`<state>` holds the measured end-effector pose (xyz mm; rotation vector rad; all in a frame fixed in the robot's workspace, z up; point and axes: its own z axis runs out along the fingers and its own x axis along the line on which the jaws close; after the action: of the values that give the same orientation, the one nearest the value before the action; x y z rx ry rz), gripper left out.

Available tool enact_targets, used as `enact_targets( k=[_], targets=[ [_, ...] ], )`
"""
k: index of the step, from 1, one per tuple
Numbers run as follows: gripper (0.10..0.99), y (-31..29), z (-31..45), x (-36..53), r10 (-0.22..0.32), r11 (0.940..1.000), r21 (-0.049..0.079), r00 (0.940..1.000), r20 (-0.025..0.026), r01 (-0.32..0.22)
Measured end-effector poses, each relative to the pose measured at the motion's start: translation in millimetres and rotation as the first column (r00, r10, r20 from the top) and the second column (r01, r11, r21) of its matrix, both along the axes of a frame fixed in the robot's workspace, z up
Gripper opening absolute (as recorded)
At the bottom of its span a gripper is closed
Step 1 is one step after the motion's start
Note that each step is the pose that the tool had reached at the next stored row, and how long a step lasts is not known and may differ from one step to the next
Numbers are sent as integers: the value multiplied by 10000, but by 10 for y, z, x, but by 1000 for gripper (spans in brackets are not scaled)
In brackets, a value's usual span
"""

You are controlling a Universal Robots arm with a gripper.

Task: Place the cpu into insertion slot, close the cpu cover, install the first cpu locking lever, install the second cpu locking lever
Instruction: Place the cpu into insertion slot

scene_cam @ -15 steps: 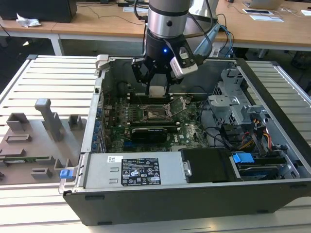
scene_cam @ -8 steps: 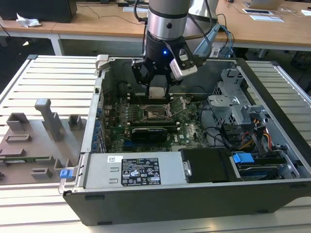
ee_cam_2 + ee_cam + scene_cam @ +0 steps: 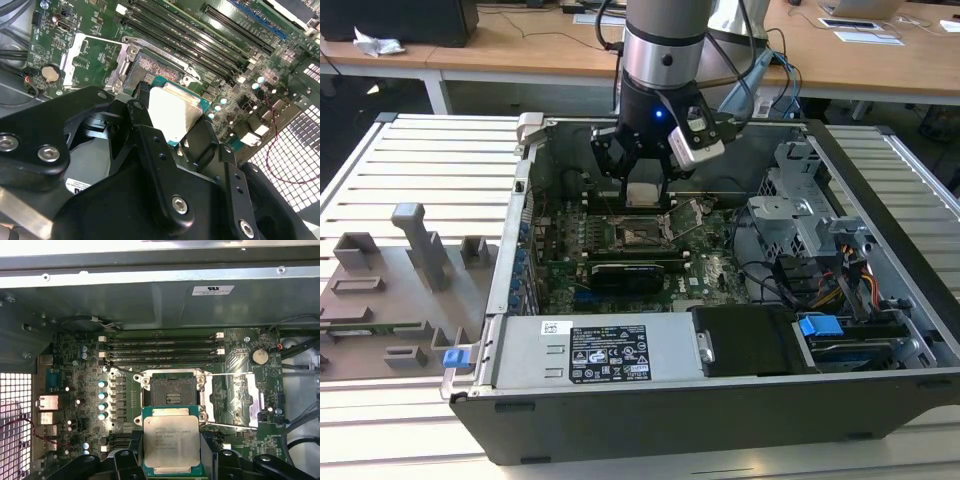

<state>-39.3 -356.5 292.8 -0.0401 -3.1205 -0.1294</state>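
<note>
Wooden desks [image 3: 520, 45] line the back of the room, and in front of them a slatted table [image 3: 420, 150] carries an open computer case [image 3: 720, 410] lying on its side. A grey tray of fixtures [image 3: 410, 260] sits on the exterior view's left. Inside the case the green board [image 3: 560, 265] faces up, with a boxed power supply [image 3: 590, 350] along the near wall. The arm [image 3: 665, 40] reaches down into the case, and its gripper [image 3: 646, 185] hangs over the middle of the board. The two black fingers [image 3: 125, 460] are closed in on opposite edges of the cpu [image 3: 171, 440], which they hold flat with its silver top facing the camera in both wrist views. The cpu is in the air above the board, not seated. In the first wrist view it appears just beside the slot [image 3: 172, 390], whose dark contact grid is bare. The cover [image 3: 255, 405] is swung open to one side of the slot, and green board shows through its window. In the second wrist view the slot [image 3: 150, 67] lies just past the cpu [image 3: 175, 112], and the cover [image 3: 67, 57] lies beyond it. Long black memory slots [image 3: 160, 347] run along the far side of the slot, and a coin battery [image 3: 258, 356] sits near the cover.
</note>
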Motion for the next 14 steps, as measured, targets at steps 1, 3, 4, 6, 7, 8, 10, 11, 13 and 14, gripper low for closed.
enact_targets(
  k=[1,3,4,6,7,8,10,11,13,14],
  targets=[
    [541,0,-5,0,1,10000,0,10000,0,-1],
    [541,0,-16,0,0,10000,0,10000,0,0],
    [541,0,-21,0,0,10000,0,10000,0,0],
    [541,0,-30,0,0,10000,0,10000,0,0],
    [541,0,-34,0,0,10000,0,10000,0,0],
    [541,0,-38,0,0,10000,0,10000,0,0],
    [541,0,-51,0,0,10000,0,10000,0,0],
    [541,0,-57,0,0,10000,0,10000,0,0],
    [541,0,-70,0,0,10000,0,10000,0,0],
    [541,0,-73,0,0,10000,0,10000,0,0]
  ],
)
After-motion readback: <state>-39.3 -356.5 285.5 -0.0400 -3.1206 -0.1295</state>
